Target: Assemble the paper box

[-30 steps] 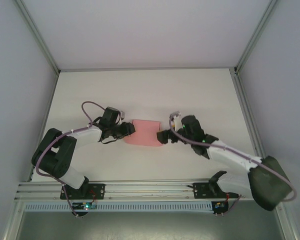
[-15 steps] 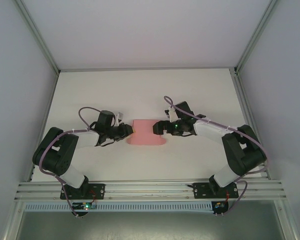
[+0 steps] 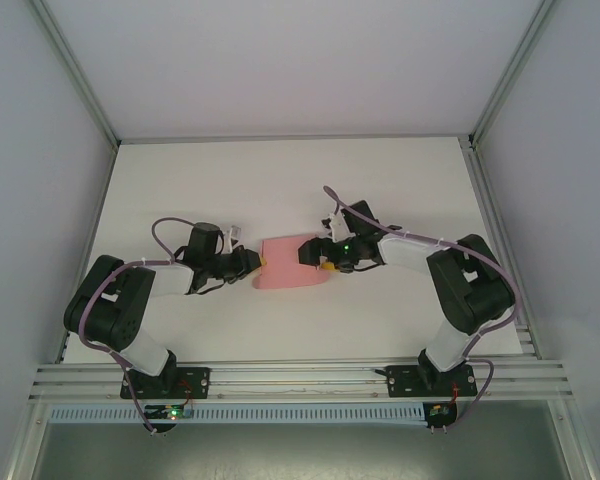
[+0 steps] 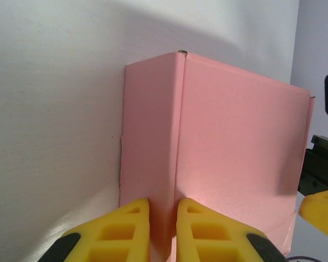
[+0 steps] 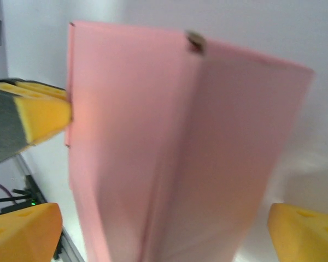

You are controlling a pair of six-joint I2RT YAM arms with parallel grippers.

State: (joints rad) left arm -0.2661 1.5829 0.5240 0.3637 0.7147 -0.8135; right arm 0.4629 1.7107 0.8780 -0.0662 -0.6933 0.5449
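Observation:
The pink paper box (image 3: 288, 263) lies folded on the white table (image 3: 280, 180) between my two arms. My left gripper (image 3: 257, 262) is shut on its left edge; in the left wrist view the yellow fingers (image 4: 126, 232) pinch a raised side fold of the paper box (image 4: 235, 136). My right gripper (image 3: 317, 255) is open at the box's right end. Seen from the right wrist, the pink paper box (image 5: 169, 153) fills the gap between the wide-apart yellow fingertips (image 5: 22, 229), and the left gripper's yellow finger (image 5: 38, 117) shows at its far edge.
Grey enclosure walls and aluminium frame posts (image 3: 75, 75) surround the table. A metal rail (image 3: 300, 378) runs along the near edge by the arm bases. Bare table surface stretches behind the box.
My right arm has swung in from the right and its gripper has advanced over the box's right end. The left gripper has stayed on the left edge, shifting slightly.

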